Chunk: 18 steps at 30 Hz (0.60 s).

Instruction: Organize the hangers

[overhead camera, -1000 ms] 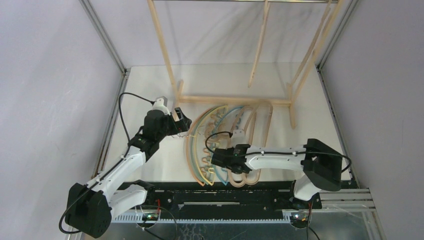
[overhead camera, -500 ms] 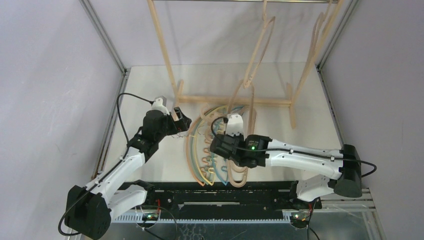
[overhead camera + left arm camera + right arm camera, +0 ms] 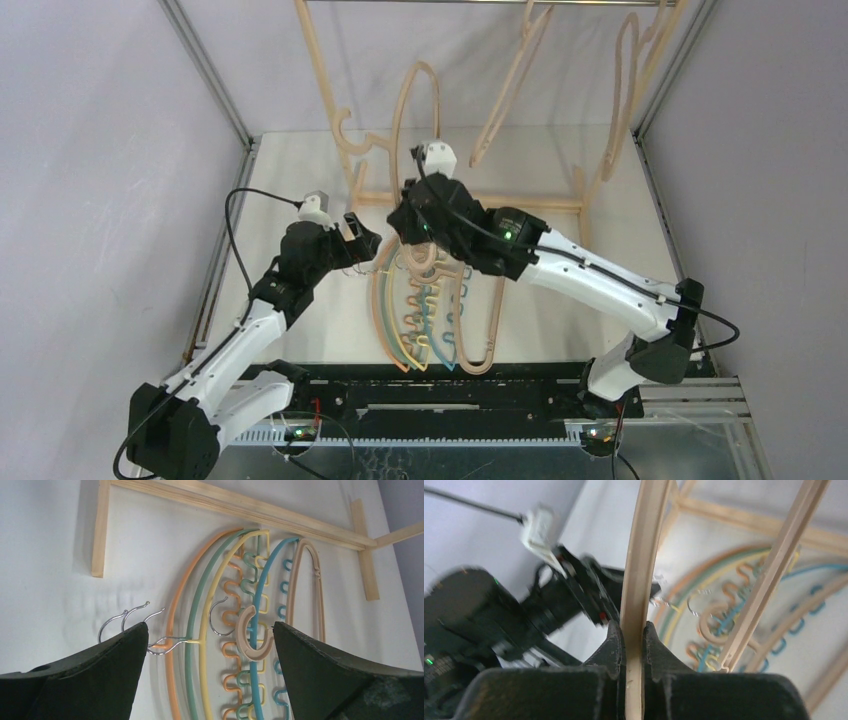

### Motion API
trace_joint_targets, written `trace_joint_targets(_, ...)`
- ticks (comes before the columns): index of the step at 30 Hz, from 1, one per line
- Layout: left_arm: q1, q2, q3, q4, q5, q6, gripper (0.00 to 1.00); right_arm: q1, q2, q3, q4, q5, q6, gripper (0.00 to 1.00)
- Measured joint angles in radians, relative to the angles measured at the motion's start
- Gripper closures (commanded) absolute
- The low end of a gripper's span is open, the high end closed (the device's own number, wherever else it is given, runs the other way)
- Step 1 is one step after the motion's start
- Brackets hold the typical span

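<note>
The right gripper (image 3: 635, 636) is clamped tight on one flat side of a pale wooden loop-shaped hanger (image 3: 402, 112), held nearly upright in the air at 12 o'clock from the pile, close to the tall pale wooden A-frame rack (image 3: 322, 80). Two other wooden hangers (image 3: 508, 92) hang from the rack's metal bar (image 3: 450, 2) at about 1 o'clock. The left gripper (image 3: 210, 645) is spread wide with nothing in it, hovering at the pile's 9 o'clock edge. Flat on the white table (image 3: 300, 180) lie the thin arched hangers, nested: orange hanger (image 3: 173, 610), green hanger (image 3: 192, 607), yellow hanger (image 3: 205, 605), teal hanger (image 3: 258, 592), with a second wooden loop (image 3: 306, 575) at their 3 o'clock side.

The wood looks light, rigid and smooth, so a long loop pinched low may pivot between the pads. The coloured ones look slim and springy, and their wavy edges and wire hooks probably snag neighbours, so the plain outer arch beside the hook seems the best hold
</note>
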Motion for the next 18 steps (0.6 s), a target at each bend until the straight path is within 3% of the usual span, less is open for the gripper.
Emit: trace_joint_targets(18,0.0,-0.022,0.0,-0.006,-0.001,0.001,0.0,-0.212,0.216,0.336,0.158,-0.118,-0.078,1.0)
